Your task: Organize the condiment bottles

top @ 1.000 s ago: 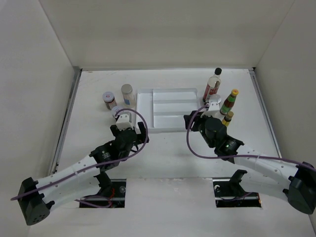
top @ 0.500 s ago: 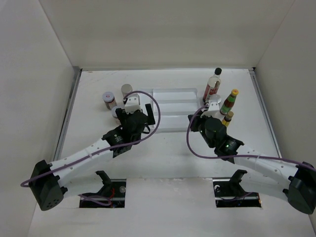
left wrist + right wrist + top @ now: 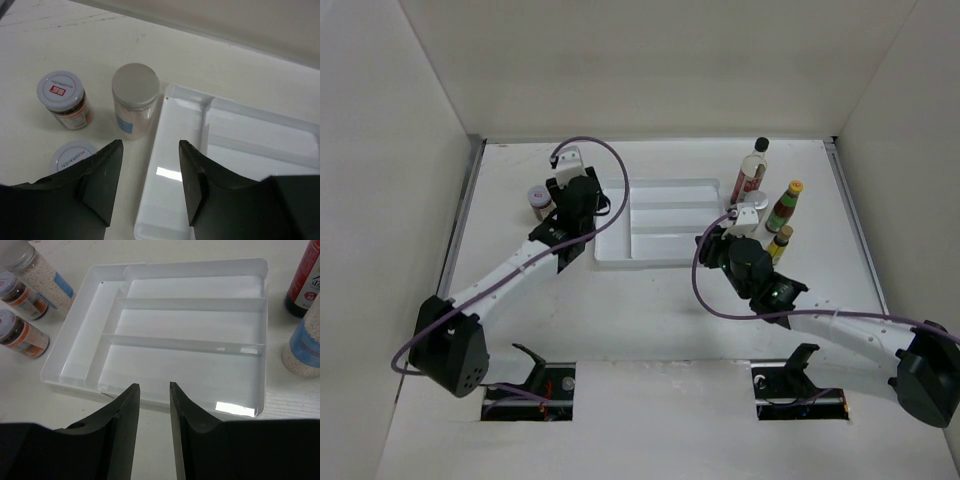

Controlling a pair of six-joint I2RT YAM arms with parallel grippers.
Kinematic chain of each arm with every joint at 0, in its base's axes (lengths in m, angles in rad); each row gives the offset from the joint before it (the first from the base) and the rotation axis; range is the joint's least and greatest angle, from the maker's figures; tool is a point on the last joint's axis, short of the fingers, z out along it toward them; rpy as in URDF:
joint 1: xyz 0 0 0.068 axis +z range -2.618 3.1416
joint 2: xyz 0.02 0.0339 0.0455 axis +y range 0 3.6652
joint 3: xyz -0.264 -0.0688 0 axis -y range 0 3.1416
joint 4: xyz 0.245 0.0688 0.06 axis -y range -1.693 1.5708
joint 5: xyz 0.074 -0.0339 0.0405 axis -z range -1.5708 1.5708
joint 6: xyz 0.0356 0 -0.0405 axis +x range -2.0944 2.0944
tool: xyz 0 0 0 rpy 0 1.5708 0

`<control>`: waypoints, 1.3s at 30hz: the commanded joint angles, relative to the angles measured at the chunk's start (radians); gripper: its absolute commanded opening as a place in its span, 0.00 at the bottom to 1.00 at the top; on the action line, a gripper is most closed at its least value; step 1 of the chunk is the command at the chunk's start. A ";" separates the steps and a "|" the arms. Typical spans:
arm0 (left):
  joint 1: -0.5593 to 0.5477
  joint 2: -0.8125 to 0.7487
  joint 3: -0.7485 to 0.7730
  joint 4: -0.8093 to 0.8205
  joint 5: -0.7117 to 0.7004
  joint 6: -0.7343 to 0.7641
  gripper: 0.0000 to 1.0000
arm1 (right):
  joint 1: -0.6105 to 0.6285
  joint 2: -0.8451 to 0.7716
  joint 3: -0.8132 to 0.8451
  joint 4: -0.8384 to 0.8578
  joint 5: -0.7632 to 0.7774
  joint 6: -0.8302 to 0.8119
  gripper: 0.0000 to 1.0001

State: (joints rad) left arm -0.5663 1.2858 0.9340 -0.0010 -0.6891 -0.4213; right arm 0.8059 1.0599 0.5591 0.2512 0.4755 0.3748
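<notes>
Hazard first: hovering with left tool (image 3: 150, 150) released and empty, jaws apart, just short of grey-lidded clear plastic shaker (image 3: 135, 100) standing dead ahead, just beside the corner of white compartmented plastic tray (image 3: 172, 200) on the tool's right. Possibly tipping that shaker while closing in, by squeezing one finger into the thin gap against the tray wall, or nudging squat red-labelled glass jar (image 3: 64, 97) ahead-left. Holding right tool (image 3: 153, 390) narrowly parted, gripping nothing, above the tray's near edge. Risking a brush against blue-labelled shaker (image 3: 305, 345), close on its right, when swinging across bench (image 3: 75, 40).
</notes>
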 commanded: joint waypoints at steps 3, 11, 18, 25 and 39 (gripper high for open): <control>0.098 0.110 0.112 -0.001 0.065 0.010 0.66 | -0.001 0.011 0.024 0.033 0.015 0.000 0.40; 0.150 0.187 0.147 0.050 0.065 0.009 0.82 | -0.001 0.017 0.030 0.033 0.011 -0.010 0.56; 0.182 0.302 0.261 0.033 0.091 0.013 0.82 | 0.000 0.011 0.027 0.040 0.009 -0.011 0.72; 0.205 0.392 0.315 -0.007 0.117 0.012 0.79 | 0.000 0.015 0.025 0.043 0.009 -0.013 0.77; 0.187 0.270 0.295 0.059 0.066 0.015 0.37 | 0.000 0.038 0.030 0.043 0.009 -0.011 0.82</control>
State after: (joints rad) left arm -0.3672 1.7016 1.2072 -0.0414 -0.5774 -0.4145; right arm 0.8059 1.1046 0.5591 0.2539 0.4751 0.3660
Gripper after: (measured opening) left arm 0.574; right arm 0.813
